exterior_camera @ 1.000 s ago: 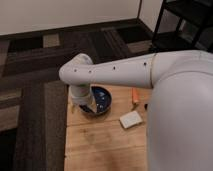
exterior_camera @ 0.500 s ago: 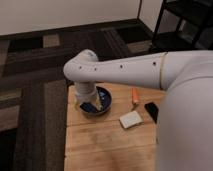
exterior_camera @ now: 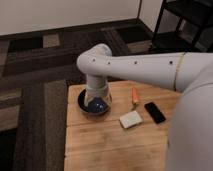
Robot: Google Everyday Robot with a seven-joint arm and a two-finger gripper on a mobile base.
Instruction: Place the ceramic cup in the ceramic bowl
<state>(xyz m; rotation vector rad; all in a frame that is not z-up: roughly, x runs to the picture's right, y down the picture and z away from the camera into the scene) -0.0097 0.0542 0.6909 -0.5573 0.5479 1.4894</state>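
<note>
the robot's white arm (exterior_camera: 142,67) reaches in from the right, bends at a rounded joint above the table's far left part and drops straight down. at its end the hand (exterior_camera: 96,100) hangs over the ceramic bowl (exterior_camera: 85,108), its tips well above the bowl's rim. the hand is spread wide.

the ceramic bowl, dark blue with a dark rim, stands on the wooden table (exterior_camera: 115,145) near its far left corner. the ceramic cup (exterior_camera: 98,92) is out of sight, hidden behind the arm.

to the right of the bowl, well apart from it, a slim orange thing (exterior_camera: 134,95) lies on the table, pointing roughly away from the camera. nearer the camera and to the right of that lies a black phone (exterior_camera: 155,112), flat and turned at a slant. a flat white rectangular block (exterior_camera: 131,119) lies just left of the phone, close to it but apart, and in front of the orange thing.

around the table is a dark carpet (exterior_camera: 35,75) with lighter patches. a black shelf frame (exterior_camera: 186,25) stands in the far right corner.
</note>
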